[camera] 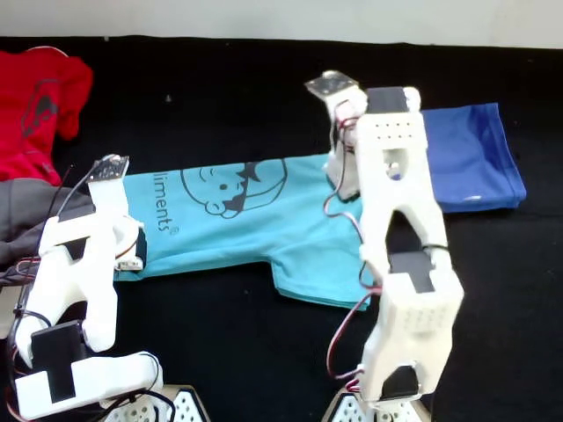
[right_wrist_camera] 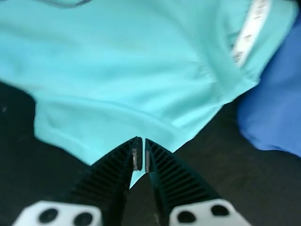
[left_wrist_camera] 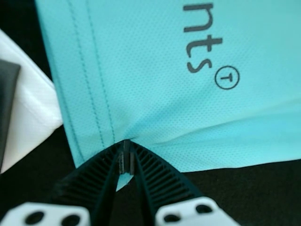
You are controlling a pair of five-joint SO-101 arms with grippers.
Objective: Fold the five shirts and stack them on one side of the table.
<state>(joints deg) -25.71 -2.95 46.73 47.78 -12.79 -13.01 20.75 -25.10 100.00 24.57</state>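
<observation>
1. High view: teal shirt (camera: 237, 220) lay spread mid-frame.
2. Left gripper (left_wrist_camera: 127, 161) was clamped on its hem; right gripper (right_wrist_camera: 140, 159) was empty above the shirt.
3. Likely step: first fold. Next calls for bringing the right end in while the left gripper holds.

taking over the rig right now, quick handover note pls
Left gripper: fingers shut on the teal shirt at its hem edge.
Right gripper: empty above the teal shirt, beside the blue shirt.
Teal shirt lies stretched across the middle of the table. Blue shirt looks folded, on the right. Red shirt and grey shirt lie crumpled on the left.
Done: blue, apparently.
Left: fold teal, red and grey, then stack.
</observation>
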